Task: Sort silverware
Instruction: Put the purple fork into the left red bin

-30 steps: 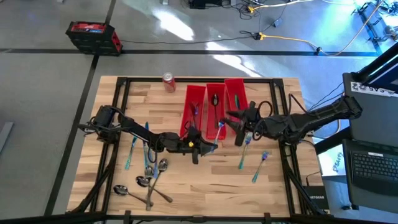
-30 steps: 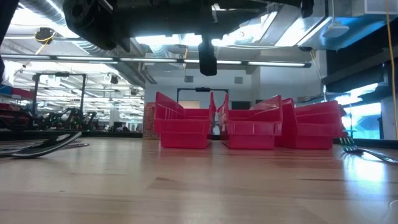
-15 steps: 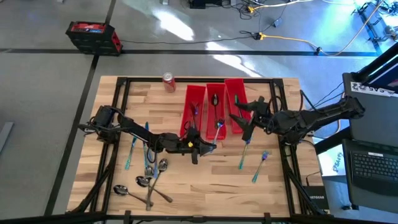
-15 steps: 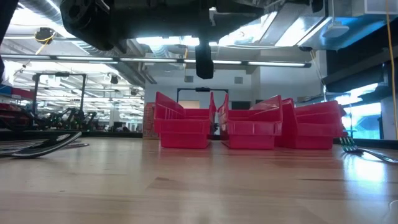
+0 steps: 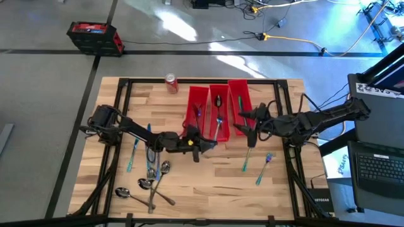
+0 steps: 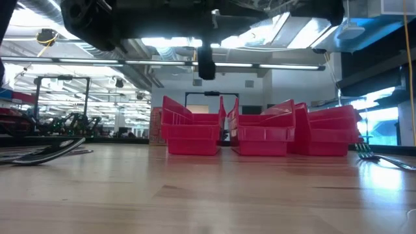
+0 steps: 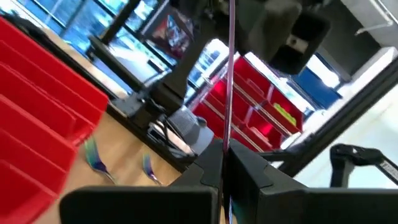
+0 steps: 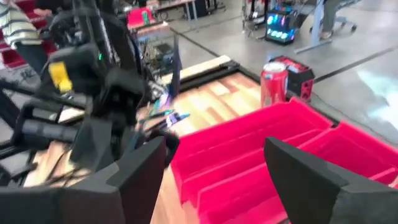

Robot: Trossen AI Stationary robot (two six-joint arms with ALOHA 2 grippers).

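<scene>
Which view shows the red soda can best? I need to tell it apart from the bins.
The high view: the soda can stands alone near the table's far edge, left of the three red bins. The right wrist view also shows it, just beyond the bins. The low view shows only part of it, and the left wrist view does not show it.

grey floor (image 5: 57, 94), yellow cable (image 5: 293, 40)

Little readable text from my station. Red can (image 8: 274, 79) by bins (image 5: 218, 101): label too blurred. Yellow tag (image 7: 283, 114) on red shelf bins: nothing legible. Laptop (image 5: 379, 167) at table edge: keys unreadable.
</scene>
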